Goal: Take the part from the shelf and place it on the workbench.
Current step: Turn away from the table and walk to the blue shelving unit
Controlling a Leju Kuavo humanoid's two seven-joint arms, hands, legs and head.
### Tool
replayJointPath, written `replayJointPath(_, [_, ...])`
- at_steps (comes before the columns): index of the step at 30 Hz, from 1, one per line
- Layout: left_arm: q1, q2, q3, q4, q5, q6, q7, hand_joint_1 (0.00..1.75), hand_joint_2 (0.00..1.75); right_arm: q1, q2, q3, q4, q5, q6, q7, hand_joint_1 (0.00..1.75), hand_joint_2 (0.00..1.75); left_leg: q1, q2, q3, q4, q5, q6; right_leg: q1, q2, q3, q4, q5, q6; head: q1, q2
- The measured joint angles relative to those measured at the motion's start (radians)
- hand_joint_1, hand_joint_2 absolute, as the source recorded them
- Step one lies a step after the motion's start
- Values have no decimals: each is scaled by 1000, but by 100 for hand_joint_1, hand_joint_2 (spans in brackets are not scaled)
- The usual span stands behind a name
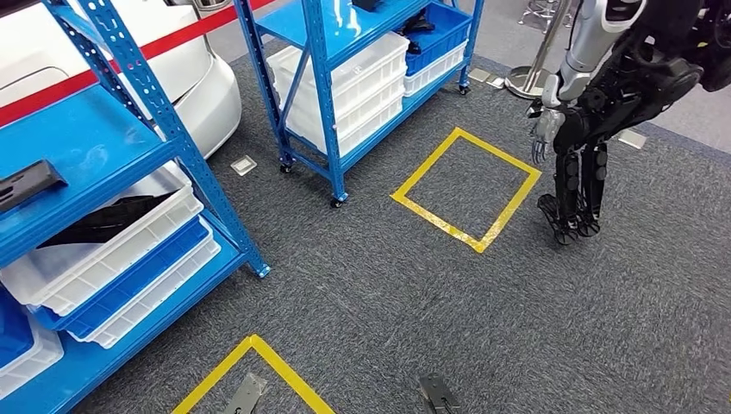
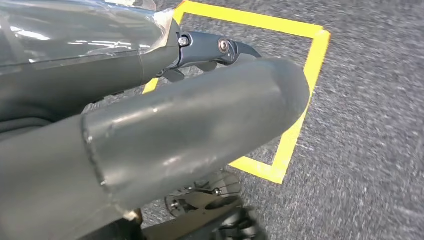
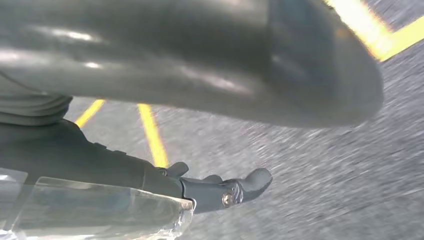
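My left hand (image 2: 200, 130) and right hand (image 3: 210, 65) hang empty with fingers apart, well away from the flat black part (image 1: 26, 183) on the blue metal shelf (image 1: 86, 129) at the near left, so a careless reach may strike the shelf's slanted blue post (image 1: 185, 147).

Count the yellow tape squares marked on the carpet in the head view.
2. One full yellow square lies on the grey carpet right of the far blue shelf. A second, cut off by the picture's lower edge, lies in front of the near shelf. Others may lie outside the frame.
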Motion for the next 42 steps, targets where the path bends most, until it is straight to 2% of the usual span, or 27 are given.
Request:
replayJointPath(1, [2,7,8,0,21,6,-13,0,0,13,-6,7,0,-3,0,-1,0,0,-7,24,37,-66,21,9,4,-10,4,-1,-3,0,1,0])
replayJointPath(3, [12,27,34,0,65,10,-63,0,0,68,-48,35,0,-18,43,-107,0,0,-20,53,80,-142,33,22,6,-32,13,-3,-10,5,0,0])
replayJointPath(5, [30,45,58,0,83,5,-101,0,0,130,-106,54,0,-42,87,-238,0,0,-27,33,86,-153,31,29,6,-56,24,-8,-16,16,-2,0])
replayJointPath(6, [41,53,68,0,84,4,-108,0,0,155,-134,56,-1,-51,97,-268,0,0,-25,20,92,-162,36,31,6,-52,27,-5,-22,21,-1,0])
replayJointPath(8, [57,62,82,0,86,7,-112,0,0,191,-178,58,-4,-61,111,-289,0,0,-17,-1,104,-182,48,36,5,-7,14,31,-44,26,0,0])
replayJointPath(9, [59,64,88,0,87,8,-112,0,0,203,-195,60,-4,-60,117,-288,0,0,-14,-11,107,-186,51,37,2,25,-13,83,-68,25,2,0])
replayJointPath(10, [58,64,93,0,88,9,-112,0,0,213,-207,64,-4,-57,122,-284,0,0,-12,-22,106,-187,52,39,0,44,-45,146,-93,24,4,0])
replayJointPath(12, [59,63,103,1,92,9,-112,0,0,229,-225,72,-5,-49,133,-273,0,0,-11,-49,107,-187,51,39,-5,57,-102,249,-122,31,7,0])
replayJointPath(13, [61,63,107,1,94,9,-113,0,0,234,-230,75,-5,-47,136,-269,0,0,-9,-63,107,-185,51,38,-8,59,-106,246,-112,41,7,0])
replayJointPath(14, [63,63,110,1,96,10,-114,0,0,237,-234,78,-5,-43,138,-267,0,0,-7,-76,108,-183,50,35,-11,62,-90,206,-88,53,6,0])
replayJointPath(16, [66,65,117,1,100,12,-118,0,0,240,-237,85,-4,-39,141,-264,0,0,-4,-102,105,-171,43,25,-20,89,-32,75,-31,74,8,0])
replayJointPath(18, [66,67,125,1,100,13,-122,0,0,240,-238,92,-4,-37,142,-261,0,0,-6,-121,100,-159,37,12,-22,113,3,6,-8,65,10,0])
replayJointPath(20, [67,69,131,1,100,14,-123,0,0,237,-242,97,-5,-36,143,-259,0,0,-7,-136,94,-157,37,3,-19,105,7,2,-7,40,11,0])
replayJointPath(21, [69,69,133,1,100,14,-123,0,0,236,-243,99,-5,-36,143,-260,0,0,-6,-131,91,-154,36,0,-20,96,8,2,-6,33,10,0])
replayJointPath(23, [71,70,134,1,99,13,-123,0,0,235,-245,102,-6,-35,142,-263,0,0,-4,-92,73,-116,10,-9,-22,77,9,-1,-4,20,5,0])
replayJointPath(25, [70,71,134,1,98,13,-123,0,0,236,-248,104,-6,-35,141,-265,0,0,-3,-44,31,-27,-43,-17,-18,61,9,-1,-5,12,0,0])
replayJointPath(27, [68,71,135,1,99,12,-122,0,0,238,-249,105,-6,-33,141,-266,0,0,0,-30,-20,75,-87,-20,-14,42,9,-1,-7,8,0,0])
replayJointPath(29, [69,70,137,1,99,13,-125,0,0,236,-251,109,-6,-30,141,-268,0,0,0,-26,-39,110,-85,-17,-9,19,10,-1,-10,5,-1,0])
replayJointPath(30, [69,71,139,1,100,14,-127,0,0,233,-251,111,-6,-29,141,-269,0,0,-1,-22,-24,81,-62,-12,-7,8,11,-1,-11,3,-1,0])
replayJointPath(31, [69,71,141,1,101,15,-130,0,0,230,-251,115,-6,-27,141,-271,0,0,-5,-9,9,20,-30,-3,-4,-4,14,-2,-13,1,-1,0])
replayJointPath(32, [68,72,144,1,102,17,-132,0,0,226,-250,118,-6,-26,141,-272,0,0,-11,16,45,-46,-4,8,-2,-13,16,-2,-14,0,-1,0])
replayJointPath(34, [64,73,149,1,104,19,-134,0,0,220,-245,124,-6,-21,142,-275,0,0,-24,57,91,-134,18,26,4,-33,21,-3,-18,2,0,0])
replayJointPath(35, [63,73,152,1,105,19,-133,0,0,217,-244,127,-6,-19,142,-275,0,0,-28,63,94,-145,16,31,5,-42,22,-4,-19,5,1,0])
replayJointPath(37, [66,72,155,1,105,19,-127,0,0,211,-240,133,-6,-16,141,-275,0,0,-27,40,97,-158,23,37,9,-59,26,-6,-22,11,0,0])
replayJointPath(39, [68,69,159,2,105,20,-120,0,0,209,-237,138,-7,-14,141,-275,0,0,-18,17,109,-179,37,43,10,-25,16,29,-40,15,0,0])
replayJointPath(41, [66,64,162,2,111,15,-115,0,0,210,-236,142,-7,-12,142,-273,0,0,-13,-11,115,-189,45,48,3,34,-33,138,-89,14,2,0])
replayJointPath(42, [65,61,166,2,120,8,-109,0,0,211,-236,144,-7,-10,142,-271,0,0,-12,-26,115,-188,46,49,-1,49,-66,204,-114,14,3,0])
